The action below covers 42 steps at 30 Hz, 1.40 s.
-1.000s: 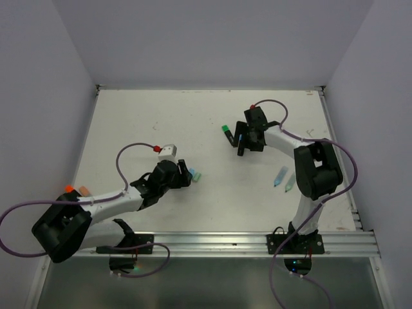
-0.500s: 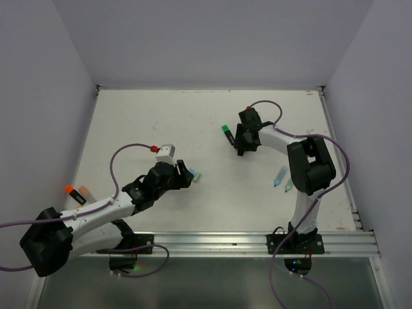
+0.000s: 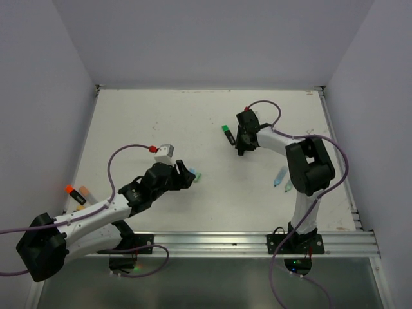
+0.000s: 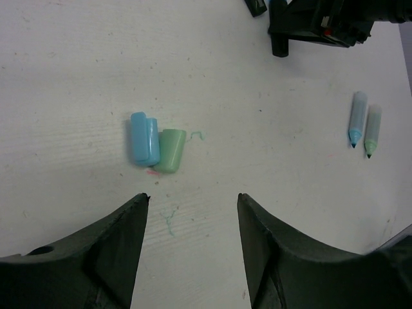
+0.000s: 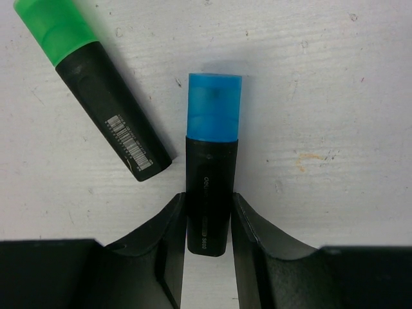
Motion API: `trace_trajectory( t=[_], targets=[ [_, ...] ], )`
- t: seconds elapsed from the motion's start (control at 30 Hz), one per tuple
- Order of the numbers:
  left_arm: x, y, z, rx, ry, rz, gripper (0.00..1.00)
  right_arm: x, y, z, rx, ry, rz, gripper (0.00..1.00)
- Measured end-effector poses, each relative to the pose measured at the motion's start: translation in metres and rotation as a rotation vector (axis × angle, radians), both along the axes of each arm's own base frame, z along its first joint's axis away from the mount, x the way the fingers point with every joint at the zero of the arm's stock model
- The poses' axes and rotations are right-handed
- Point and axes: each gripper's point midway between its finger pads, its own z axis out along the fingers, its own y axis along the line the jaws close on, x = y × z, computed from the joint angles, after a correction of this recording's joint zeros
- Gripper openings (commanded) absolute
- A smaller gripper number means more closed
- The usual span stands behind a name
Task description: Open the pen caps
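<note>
White table [image 3: 129, 122]; right gripper [image 5: 207, 201] around blue-capped marker [image 5: 210, 170], well off edges

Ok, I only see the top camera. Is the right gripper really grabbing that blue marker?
Observer: Yes. The right wrist view shows the right gripper pressing both sides of the blue-capped marker, on its black body; the blue cap is on.
Operator: What's by the left gripper?
Observer: In the left wrist view a light blue cap and a mint cap lie loose, touching; the left gripper is open.
Operator: And the green one?
Observer: The green-capped marker has a white barcode on its body.
</note>
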Motion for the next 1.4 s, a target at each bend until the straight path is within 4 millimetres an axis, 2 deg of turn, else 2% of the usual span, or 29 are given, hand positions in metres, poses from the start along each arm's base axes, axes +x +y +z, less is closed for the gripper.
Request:
trace_trajectory(
  t=[0.13, 0.23, 0.3, 0.4, 0.53, 0.7, 0.83, 1.03, 1.17, 1.4],
  targets=[
    [-0.004, -0.006, 0.007, -0.048, 0.004, -0.019, 0.59, -0.009, -0.005, 0.002, 0.003, -0.031, 0.016, 0.00],
    [-0.008, -0.010, 0.020, -0.108, -0.014, -0.035, 0.56, -0.041, -0.019, 0.005, -0.012, -0.016, 0.045, 0.00],
    [-0.011, -0.013, 0.027, -0.142, -0.022, -0.047, 0.55, -0.057, -0.023, 0.013, -0.001, -0.023, 0.070, 0.00],
    [-0.012, -0.018, 0.033, -0.178, -0.027, -0.068, 0.55, -0.075, -0.022, 0.038, 0.052, -0.077, 0.120, 0.00],
    [-0.015, -0.027, 0.036, -0.222, -0.018, -0.092, 0.55, -0.094, -0.008, 0.068, 0.168, -0.160, 0.207, 0.00],
    [-0.018, -0.037, 0.032, -0.269, 0.014, -0.114, 0.58, -0.137, 0.020, 0.065, 0.264, -0.142, 0.370, 0.00],
    [-0.018, -0.043, 0.032, -0.291, 0.027, -0.123, 0.59, -0.173, 0.034, 0.066, 0.318, -0.131, 0.472, 0.00],
    [-0.019, -0.052, 0.021, -0.282, 0.067, -0.128, 0.59, -0.191, 0.055, 0.085, 0.377, -0.165, 0.571, 0.00],
    [-0.020, -0.064, 0.017, -0.286, 0.090, -0.144, 0.60, -0.207, 0.071, 0.084, 0.388, -0.146, 0.637, 0.00],
    [-0.020, -0.076, 0.025, -0.326, 0.087, -0.164, 0.61, -0.231, 0.091, 0.080, 0.407, -0.103, 0.708, 0.00]
  ],
)
